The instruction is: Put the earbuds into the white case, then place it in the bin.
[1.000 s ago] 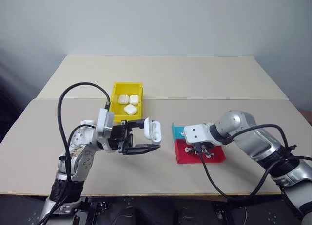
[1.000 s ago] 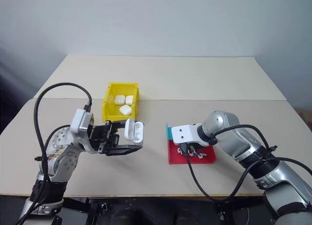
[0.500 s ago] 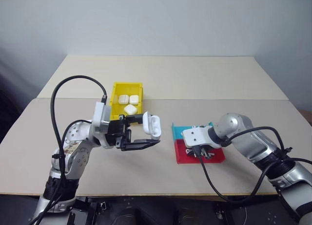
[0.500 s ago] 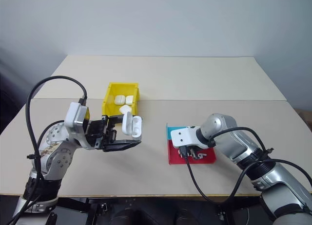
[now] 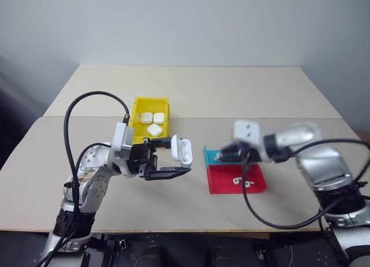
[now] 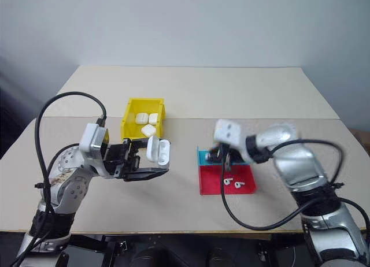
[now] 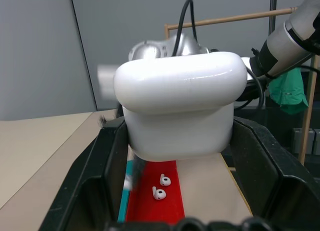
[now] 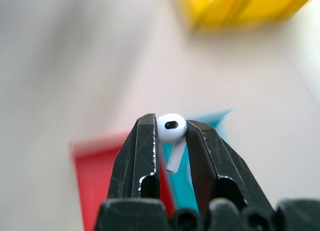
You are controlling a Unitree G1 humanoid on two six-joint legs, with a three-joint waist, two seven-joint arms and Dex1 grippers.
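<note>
Right wrist view: the right claw [image 8: 171, 141] pinches one earbud [image 8: 171, 129] between its two black fingertips, bulb up, stem hanging down in the gap
Right claw, head views: raised above the surface [image 5: 191, 93], over the teal tray [image 5: 211, 157], blurred
Left claw: [image 5: 173, 160] clamped on the white case [image 5: 180, 151], held clear of the surface with its lid flipped open
Left wrist view: the white case sits between the two black fingers [image 7: 107, 176], filling the gap across
Loose earbuds: two [image 6: 233, 182] lie close together on the red tray [image 6: 211, 183]
Trays: the red tray lies flat in front of the teal one, the two touching, near the middle of the surface
Bin: yellow [image 5: 138, 123], on the surface beyond the left claw, well apart from the trays
Bin contents: three closed white cases [image 5: 154, 122], two side by side at the back, one nearer the front
</note>
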